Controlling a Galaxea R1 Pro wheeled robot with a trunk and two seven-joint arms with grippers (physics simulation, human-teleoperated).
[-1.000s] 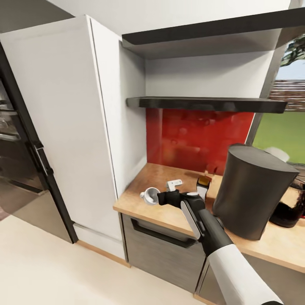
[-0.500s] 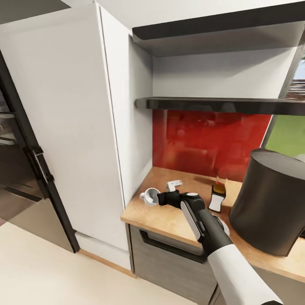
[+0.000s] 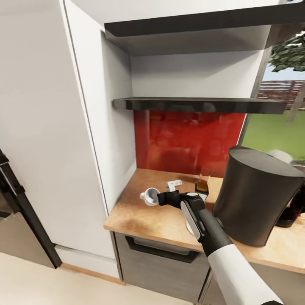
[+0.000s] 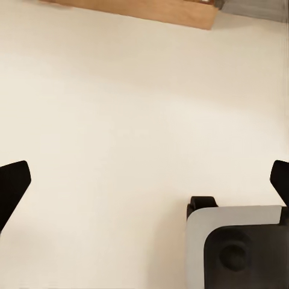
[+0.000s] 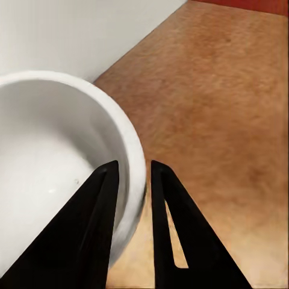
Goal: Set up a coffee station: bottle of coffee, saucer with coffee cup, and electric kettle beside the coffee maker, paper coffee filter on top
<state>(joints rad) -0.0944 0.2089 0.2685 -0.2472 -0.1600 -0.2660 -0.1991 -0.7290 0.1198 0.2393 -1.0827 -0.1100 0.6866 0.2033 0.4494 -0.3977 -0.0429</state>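
Observation:
My right gripper [image 3: 157, 198] is shut on the wall of the coffee cup [image 3: 149, 196], a tiny white cup held just above the left end of the kitchen countertop [image 3: 140, 216]. In the right wrist view one finger is inside the coffee cup [image 5: 54, 162] and one outside, with the right gripper [image 5: 133, 165] clamped on its rim. The bottle of coffee [image 3: 202, 185] stands behind my forearm, beside the tall dark grey coffee maker [image 3: 254, 195]. The black electric kettle [image 3: 291, 212] peeks out at the far right. The kitchen shelf [image 3: 190, 103] is bare. My left gripper [image 4: 144, 180] hangs open over the floor.
A small white bracket-like piece [image 3: 173, 184] behind the cup is part of my right gripper. A tall white cabinet [image 3: 51, 148] borders the counter on the left, with the red backsplash [image 3: 186, 140] behind. A second black shelf [image 3: 190, 23] runs higher up. Grey cabinet fronts [image 3: 161, 262] sit below the worktop.
The whole picture has swung sideways and back, so the camera moved. My right gripper keeps its hold on the cup at the same place in the view.

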